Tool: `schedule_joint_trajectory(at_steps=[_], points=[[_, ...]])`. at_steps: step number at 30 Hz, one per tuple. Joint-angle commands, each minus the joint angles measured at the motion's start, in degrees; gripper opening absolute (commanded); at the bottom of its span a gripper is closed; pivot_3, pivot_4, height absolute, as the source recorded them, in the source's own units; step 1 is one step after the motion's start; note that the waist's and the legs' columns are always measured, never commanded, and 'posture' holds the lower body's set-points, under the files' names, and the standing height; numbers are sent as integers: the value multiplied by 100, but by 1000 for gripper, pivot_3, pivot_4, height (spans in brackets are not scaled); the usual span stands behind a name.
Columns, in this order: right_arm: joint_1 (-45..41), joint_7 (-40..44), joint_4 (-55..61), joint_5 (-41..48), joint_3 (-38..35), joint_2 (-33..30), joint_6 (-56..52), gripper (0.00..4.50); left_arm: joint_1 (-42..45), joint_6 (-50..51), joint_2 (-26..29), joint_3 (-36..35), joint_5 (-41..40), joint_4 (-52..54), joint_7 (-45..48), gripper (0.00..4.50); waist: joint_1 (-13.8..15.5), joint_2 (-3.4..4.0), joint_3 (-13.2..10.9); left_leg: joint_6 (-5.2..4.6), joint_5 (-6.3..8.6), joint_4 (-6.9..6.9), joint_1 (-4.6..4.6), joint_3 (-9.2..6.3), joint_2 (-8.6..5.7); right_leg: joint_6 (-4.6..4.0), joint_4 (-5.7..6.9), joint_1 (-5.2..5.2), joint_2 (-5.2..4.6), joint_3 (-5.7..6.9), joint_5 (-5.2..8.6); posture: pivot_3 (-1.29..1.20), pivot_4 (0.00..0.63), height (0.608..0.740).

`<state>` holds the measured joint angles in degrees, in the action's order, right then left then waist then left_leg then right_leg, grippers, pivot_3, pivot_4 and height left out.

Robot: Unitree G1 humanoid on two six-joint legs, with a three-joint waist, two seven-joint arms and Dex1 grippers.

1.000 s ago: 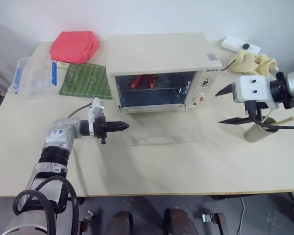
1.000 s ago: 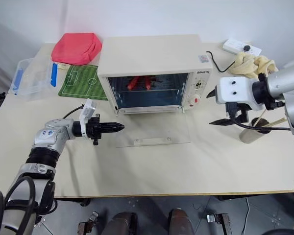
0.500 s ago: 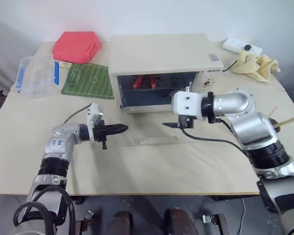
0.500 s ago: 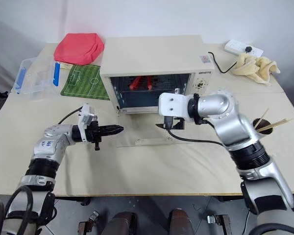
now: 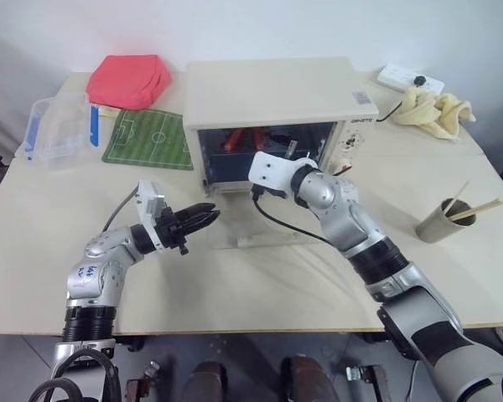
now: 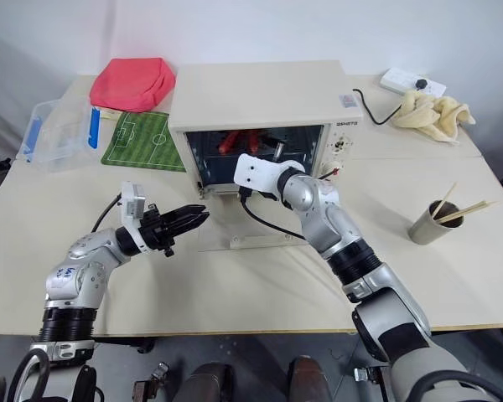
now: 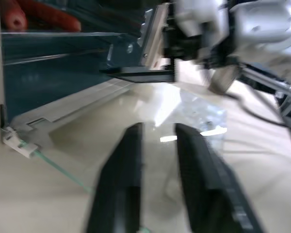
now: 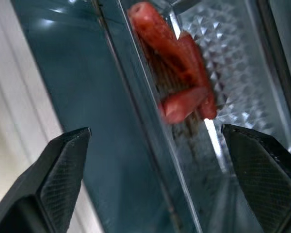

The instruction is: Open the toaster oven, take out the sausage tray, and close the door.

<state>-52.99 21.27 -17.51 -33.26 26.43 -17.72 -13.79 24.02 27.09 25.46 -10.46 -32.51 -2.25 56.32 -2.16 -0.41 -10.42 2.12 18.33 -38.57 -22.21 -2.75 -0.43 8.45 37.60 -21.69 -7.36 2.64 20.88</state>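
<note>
The cream-white toaster oven (image 5: 272,88) stands at the table's middle back. Its glass door (image 5: 245,241) lies folded down flat on the table in front of it. Inside the oven, red sausages (image 8: 182,73) lie on the ribbed metal sausage tray (image 8: 218,43), and they also show through the opening (image 5: 239,138). My right gripper (image 5: 253,176) is at the oven's mouth, pointing in, open with its fingers wide apart and nothing between them. My left gripper (image 5: 208,213) hovers at the door's left edge, open by a narrow gap and empty.
A red pouch (image 5: 127,79), a green pitch mat (image 5: 149,138) and a clear box with blue clips (image 5: 59,130) sit at the back left. A power strip (image 5: 411,79) and a cloth (image 5: 436,107) lie at the back right. A cup with chopsticks (image 5: 440,220) stands right.
My right arm swung from the table's right side across to the oven's mouth. My left gripper drew back a little from the door, tilted up, and its shut fingers parted.
</note>
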Motion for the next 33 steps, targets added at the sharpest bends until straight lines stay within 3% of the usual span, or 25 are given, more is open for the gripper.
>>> schedule_joint_trajectory(at_steps=[1,7,16,20,31,33], points=[[-132,-300,-34,-320,94,98,114,4500,-27,219,-10,-295,-510,375,-126,2670,-18,0,0,0,0,1,0,0,0,0,-1,0,0,0,0,0,150,740],[-255,-744,-457,-852,329,253,96,4500,-157,571,-144,-704,-1223,863,-599,4359,-116,0,0,0,0,8,4,-4,4,0,0,-1,2,0,0,0,150,740],[-629,-1117,-1354,-1021,335,560,122,4500,-755,938,-73,-933,-1783,1578,-1175,4464,-157,0,0,2,-2,29,17,-10,8,0,-4,-1,3,-3,0,0,150,740],[-767,-1105,-1685,-1050,422,627,261,3600,-910,763,-113,-1078,-1747,1699,-1488,4500,-181,0,0,2,-2,29,17,-9,7,-1,-6,-1,2,-5,0,0,150,740],[-656,-1470,-1473,-1172,394,552,402,79,-1373,792,-152,-1442,-2107,2096,-2108,4500,-242,1,1,2,-2,34,18,-12,7,-1,-8,-1,2,-5,0,0,150,740],[-600,-1577,-1353,-1216,357,517,424,29,-1388,767,-134,-1450,-2118,2092,-2177,4500,-236,0,1,3,-2,34,17,-13,8,-1,-7,-1,3,-3,0,0,150,740]])
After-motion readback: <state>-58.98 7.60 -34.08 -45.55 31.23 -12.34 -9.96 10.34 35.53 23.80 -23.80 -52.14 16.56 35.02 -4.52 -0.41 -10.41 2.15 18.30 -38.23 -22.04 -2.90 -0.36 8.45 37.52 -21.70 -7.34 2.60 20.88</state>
